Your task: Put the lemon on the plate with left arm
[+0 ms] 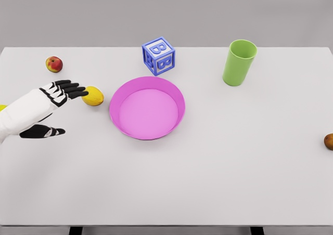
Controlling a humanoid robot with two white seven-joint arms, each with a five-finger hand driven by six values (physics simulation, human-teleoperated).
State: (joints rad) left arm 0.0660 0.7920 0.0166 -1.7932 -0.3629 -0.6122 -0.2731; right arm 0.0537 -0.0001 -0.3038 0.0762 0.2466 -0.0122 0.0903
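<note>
A yellow lemon [93, 95] lies on the white table just left of the pink plate [120, 121]. My left hand [58, 107] comes in from the left edge with its black fingers [72, 89] stretched out flat and the thumb spread low. The fingertips reach right up to the lemon's left side; nothing is held. The plate is empty. My right arm does not show.
A red apple [54, 64] sits at the back left. A blue letter block [158, 55] stands behind the plate and a green cup [239, 62] stands at the back right. A brown fruit [329, 141] peeks in at the right edge.
</note>
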